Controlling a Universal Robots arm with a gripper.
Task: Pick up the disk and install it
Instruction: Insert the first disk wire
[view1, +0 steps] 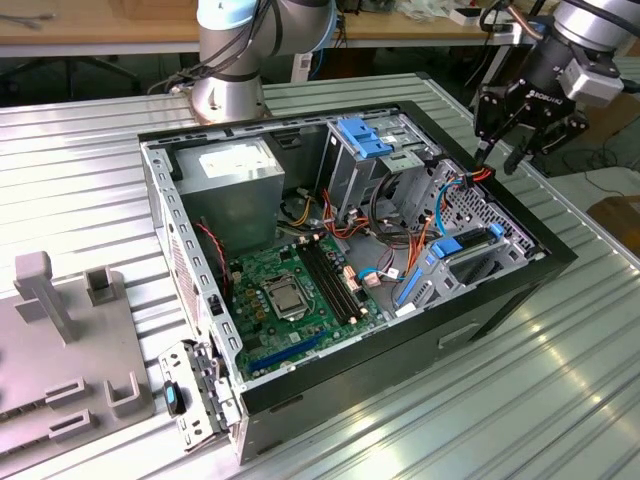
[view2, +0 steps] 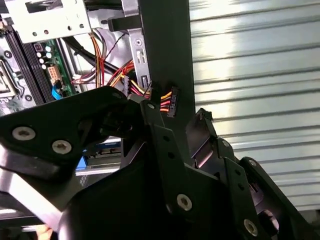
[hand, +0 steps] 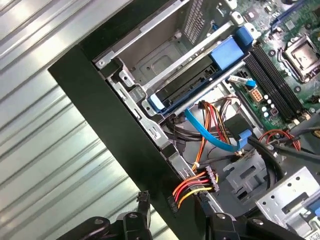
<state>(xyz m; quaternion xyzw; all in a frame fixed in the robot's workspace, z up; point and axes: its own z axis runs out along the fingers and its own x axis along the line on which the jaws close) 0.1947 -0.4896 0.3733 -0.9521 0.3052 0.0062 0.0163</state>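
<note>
The disk (hand: 192, 75) lies flat in a bay by the case's near wall, its blue plastic frame showing at both ends; in the exterior view it is the blue-edged slab (view1: 447, 247) at the case's right side. My gripper (view1: 500, 158) hangs above the case's right rim, at the exterior view's upper right, open and holding nothing. In both wrist views its black fingers (hand: 142, 200) (view2: 150, 107) stand apart, with the black case wall (hand: 115, 130) below the gap between them.
The open computer case (view1: 200, 330) lies on a ribbed metal table (view1: 560, 380). Inside are a grey power supply box (view1: 240, 170), a silver drive cage with blue clips (view1: 365, 140), a green motherboard (view1: 290, 290) and coloured cables (hand: 195, 187). Grey fixtures (view1: 60, 330) stand at the exterior view's left.
</note>
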